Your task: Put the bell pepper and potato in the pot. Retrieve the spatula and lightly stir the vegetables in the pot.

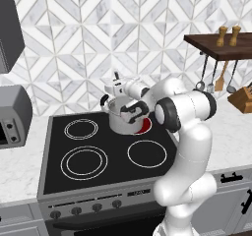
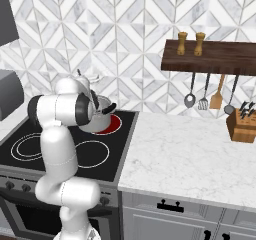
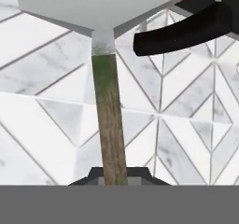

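Pot (image 1: 119, 118) sits on the stove's (image 1: 59, 154) back right burner, which glows red at its base. Gripper (image 3: 112, 174) is clamped on a spatula's wooden handle (image 3: 108, 120), above the pot. The blade (image 3: 93, 3) points down toward the pot.

You're looking at the pot (image 1: 119, 118), shiny steel with black side handles, upright on the stove's back right burner, which glows red. A brown wooden spatula handle (image 3: 109, 129) (blade visible) reaches toward the pot (image 3: 100, 3).
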